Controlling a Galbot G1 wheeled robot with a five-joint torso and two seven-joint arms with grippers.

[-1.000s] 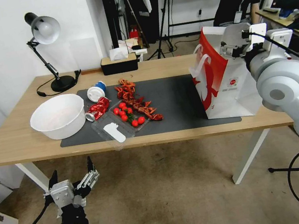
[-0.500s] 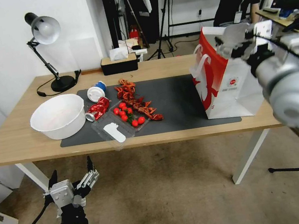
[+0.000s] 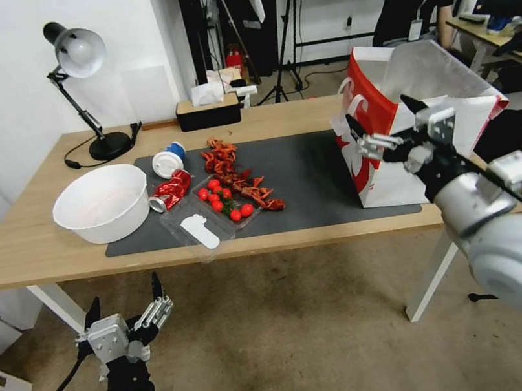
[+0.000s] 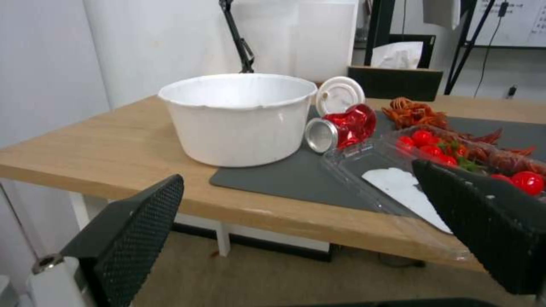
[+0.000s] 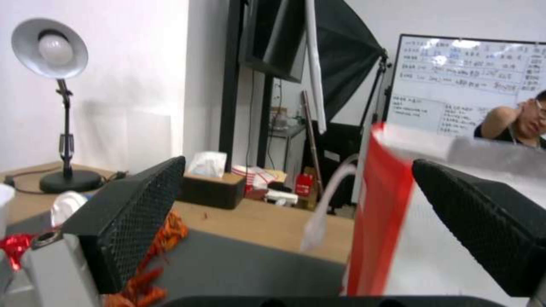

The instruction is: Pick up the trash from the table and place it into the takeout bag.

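The head camera looks down over the long light-wood table (image 3: 33,249). The left wrist camera sits in front of its edge, facing the crushed red can (image 4: 347,128); both share it.

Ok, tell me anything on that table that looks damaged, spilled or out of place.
The red can is crushed and lying on its side by the white bowl. Red crayfish shells lie loose on the grey mat. The clear tray of tomatoes overhangs the table edge.
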